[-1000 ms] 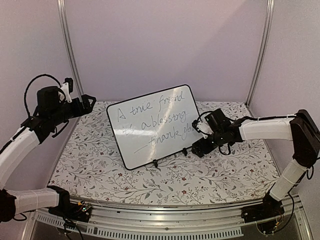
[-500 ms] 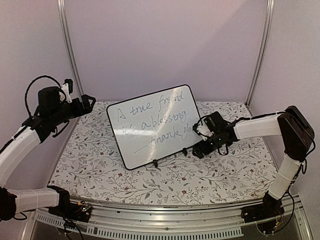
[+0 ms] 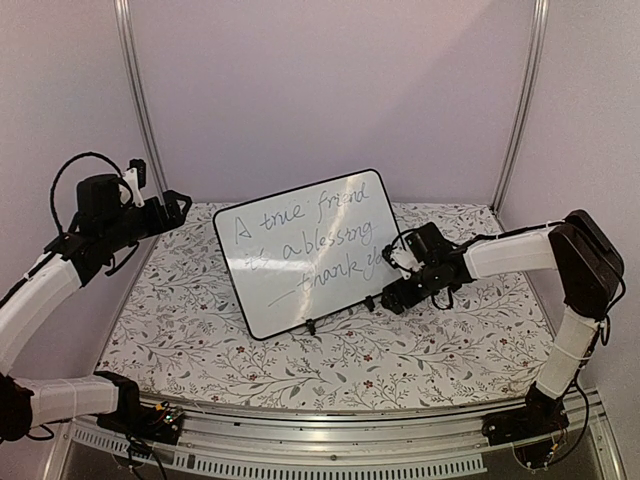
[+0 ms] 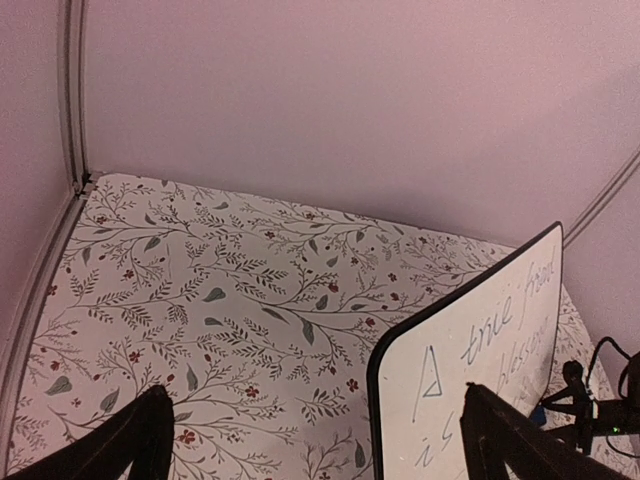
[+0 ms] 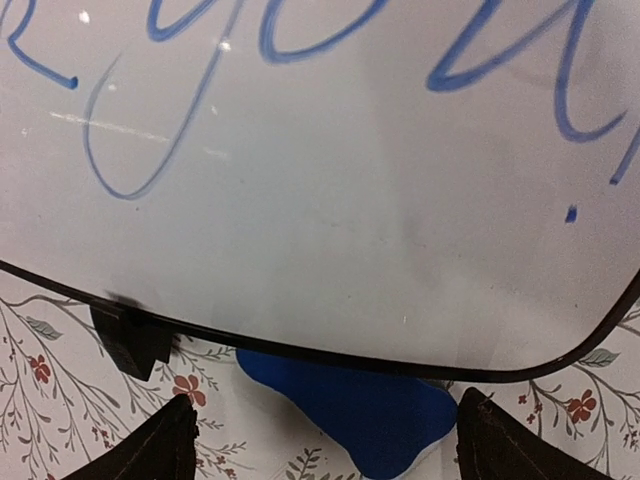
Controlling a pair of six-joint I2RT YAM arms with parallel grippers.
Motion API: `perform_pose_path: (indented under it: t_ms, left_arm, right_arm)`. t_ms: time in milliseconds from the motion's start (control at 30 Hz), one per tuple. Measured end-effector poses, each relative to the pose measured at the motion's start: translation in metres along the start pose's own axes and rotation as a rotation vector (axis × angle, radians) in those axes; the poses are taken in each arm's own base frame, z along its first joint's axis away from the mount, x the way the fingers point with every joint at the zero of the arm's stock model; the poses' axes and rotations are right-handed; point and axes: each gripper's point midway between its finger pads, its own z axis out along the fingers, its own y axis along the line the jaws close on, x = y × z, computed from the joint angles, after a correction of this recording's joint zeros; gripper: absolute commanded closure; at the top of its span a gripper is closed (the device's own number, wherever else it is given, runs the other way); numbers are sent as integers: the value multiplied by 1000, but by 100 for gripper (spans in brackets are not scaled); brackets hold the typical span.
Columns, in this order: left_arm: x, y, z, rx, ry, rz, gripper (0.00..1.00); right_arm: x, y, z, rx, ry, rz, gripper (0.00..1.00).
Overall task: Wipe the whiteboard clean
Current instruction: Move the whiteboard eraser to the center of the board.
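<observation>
The whiteboard (image 3: 315, 250) is stood at the centre of the top view on the floral surface (image 3: 200, 330), propped on small black feet and leaned back, so its written face is offered to both arms. None of the writing is wiped yet, so the task is judged to be at its start. A blue eraser (image 5: 350, 405) is seen at the bottom of the right wrist view, lying on the surface and partly tucked under the board's lower edge, beside one foot (image 5: 128, 340). The right hand (image 3: 390, 298) is held low at the board's lower right corner with its fingers spread wide to either side of the eraser and nothing gripped, apparently so that the block can be taken. The left hand (image 3: 178, 205) is kept wide and empty at the left of the frame, well apart from the board, probably to leave room.
</observation>
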Motion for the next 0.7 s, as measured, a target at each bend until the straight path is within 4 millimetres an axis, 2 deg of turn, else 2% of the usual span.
perform_pose_path:
  t_ms: [100, 200, 333, 400, 533, 600, 700]
  left_arm:
    - [0, 0, 0, 0, 0, 0, 0]
    - [0, 0, 0, -1, 0, 0, 0]
    - [0, 1, 0, -2, 0, 0, 0]
    - [0, 1, 0, -3, 0, -1, 0]
    - [0, 2, 0, -2, -1, -3, 0]
    - [0, 2, 0, -2, 0, -3, 0]
    - [0, 2, 0, -3, 0, -3, 0]
  right_arm:
    - [2, 4, 0, -24, 5, 3, 15]
    - [14, 11, 0, -63, 26, 29, 17]
    - [28, 16, -11, -91, 49, 62, 17]
    - [25, 17, -22, -90, 34, 73, 16]
    - [8, 11, -42, -50, -33, 79, 15]
    - [3, 7, -45, -28, -47, 78, 14]
    - [-6, 2, -37, -1, -38, 75, 13]
